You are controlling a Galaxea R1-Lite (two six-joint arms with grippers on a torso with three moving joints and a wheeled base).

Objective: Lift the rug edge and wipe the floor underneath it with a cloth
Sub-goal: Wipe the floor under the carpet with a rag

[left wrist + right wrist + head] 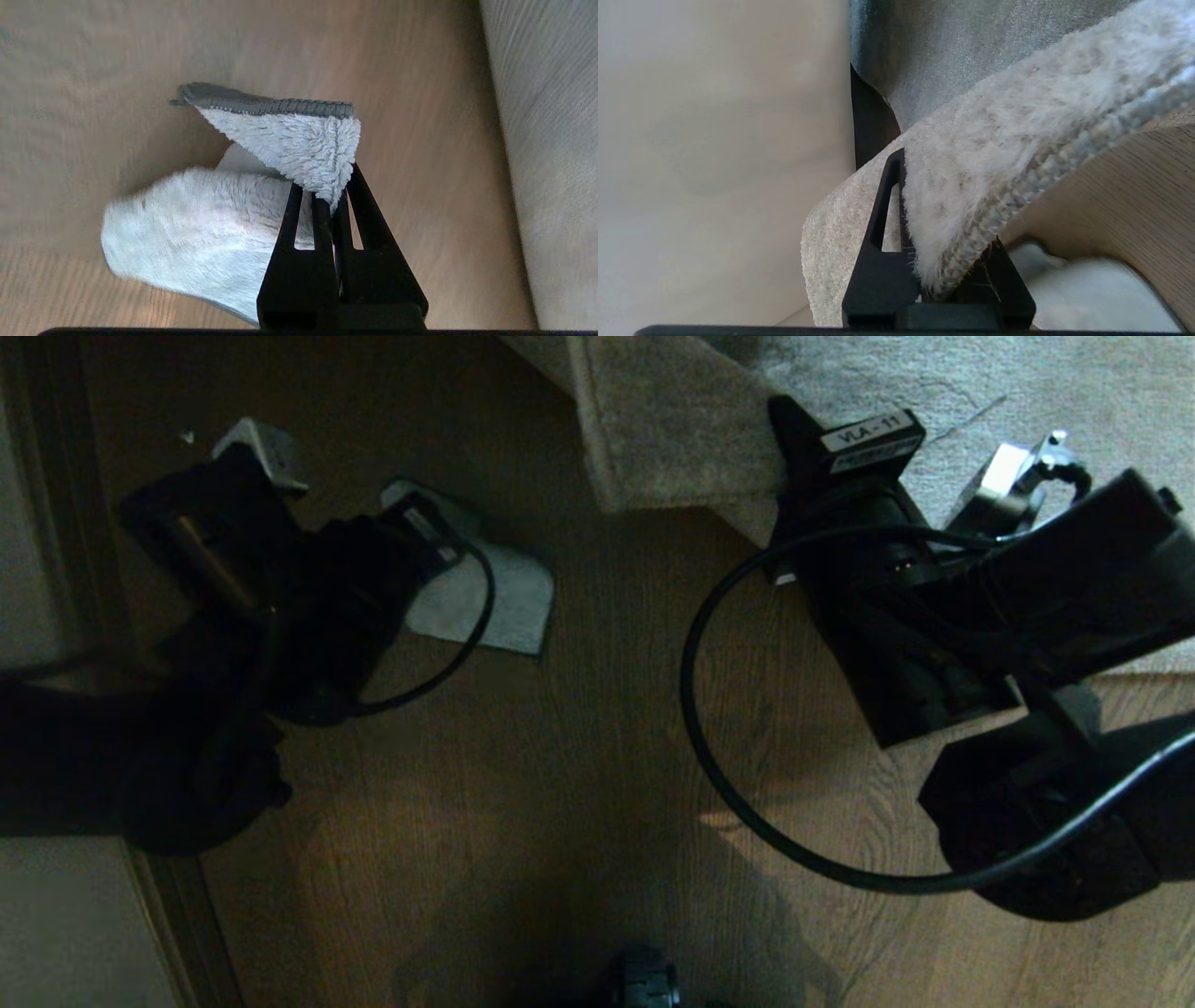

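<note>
**Mia:** Head view shows both arms down low over the floor. The right gripper has its jaws squeezed on the rug edge and holds that corner up, folded back over the rest of the rug.

**Ben:** And the other arm?

**Mia:** The left gripper has its jaws pinched tight on one corner of the cloth. Most of the cloth lies on the brown wood, off to the left side, well apart from the lifted corner.

**Ben:** So what could go wrong?

**Mia:** I think the cloth could slip out. Only a small corner is pinched, and rubbing it along the wood pulls on it.

**Ben:** Could the rug fall?

**Mia:** Maybe. It looks thick and heavy, though its edge sits deep between the jaws. If it slides free, it would flop down over the bare spot, maybe right onto the cloth.

**Ben:** Anything else?

**Mia:** The black cable hangs in a big loop from the right arm, between the two arms. The left arm has to pass near it to get under the rug, so it could snag. The two arms could bump too.
</note>
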